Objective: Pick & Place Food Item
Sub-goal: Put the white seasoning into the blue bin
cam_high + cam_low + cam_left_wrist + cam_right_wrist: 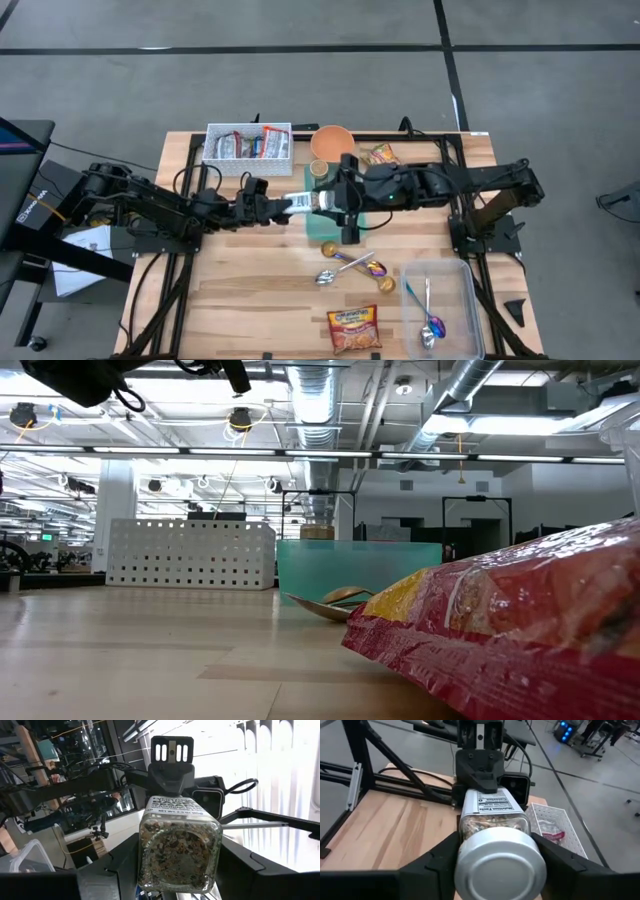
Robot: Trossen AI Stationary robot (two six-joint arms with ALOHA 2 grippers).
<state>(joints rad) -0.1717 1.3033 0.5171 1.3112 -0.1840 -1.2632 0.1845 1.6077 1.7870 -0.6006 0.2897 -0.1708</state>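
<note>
Handing over mid-air: left end effector point(283, 206) grips the spice jar point(300, 203); right end effector point(330, 199), at its three o'clock, seemingly clamps the lid; release only once secure.

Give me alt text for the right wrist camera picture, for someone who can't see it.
A glass spice jar with a silver lid sits between the right hand's dark fingers, its far end held by the left hand opposite. Below are the wooden table and a white perforated basket of packets.
</note>
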